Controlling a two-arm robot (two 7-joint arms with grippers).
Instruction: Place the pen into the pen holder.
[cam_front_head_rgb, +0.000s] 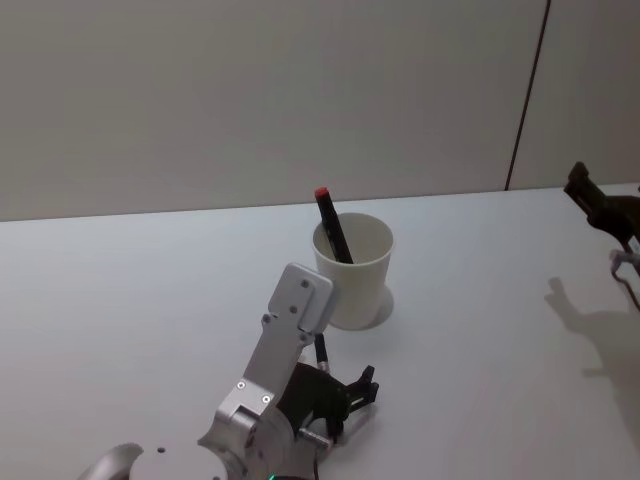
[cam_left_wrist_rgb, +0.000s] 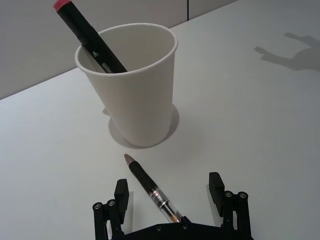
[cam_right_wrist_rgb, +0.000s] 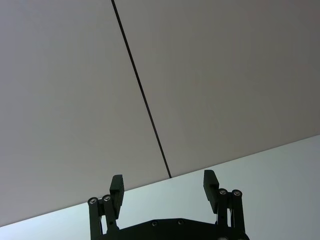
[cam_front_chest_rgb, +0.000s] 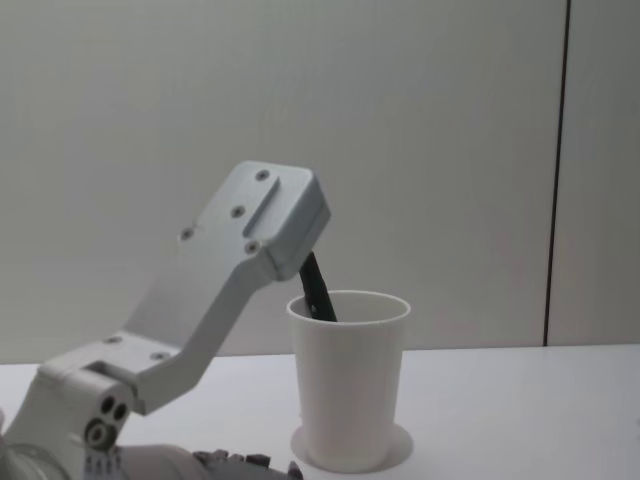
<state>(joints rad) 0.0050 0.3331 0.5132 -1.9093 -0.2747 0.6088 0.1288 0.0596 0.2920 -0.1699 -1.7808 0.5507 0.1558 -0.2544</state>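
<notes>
The pen (cam_front_head_rgb: 332, 228), a black marker with a red end cap, stands tilted inside the pen holder (cam_front_head_rgb: 356, 282), a white paper cup; both also show in the left wrist view, pen (cam_left_wrist_rgb: 90, 37) and pen holder (cam_left_wrist_rgb: 142, 95), and in the chest view, pen (cam_front_chest_rgb: 318, 290) and pen holder (cam_front_chest_rgb: 350, 390). My left gripper (cam_left_wrist_rgb: 169, 189) is open, low over the table just in front of the cup, left gripper (cam_front_head_rgb: 350, 395). A second slim pen (cam_left_wrist_rgb: 150, 187) with a clear barrel lies on the table between its fingers. My right gripper (cam_right_wrist_rgb: 163, 183) is open and raised at the far right, right gripper (cam_front_head_rgb: 600, 205).
The white table (cam_front_head_rgb: 120, 300) stretches around the cup, with a plain wall behind it. My left arm's grey link (cam_front_chest_rgb: 230, 280) rises in front of the cup in the chest view. The right gripper's shadow (cam_front_head_rgb: 590, 320) falls on the table at the right.
</notes>
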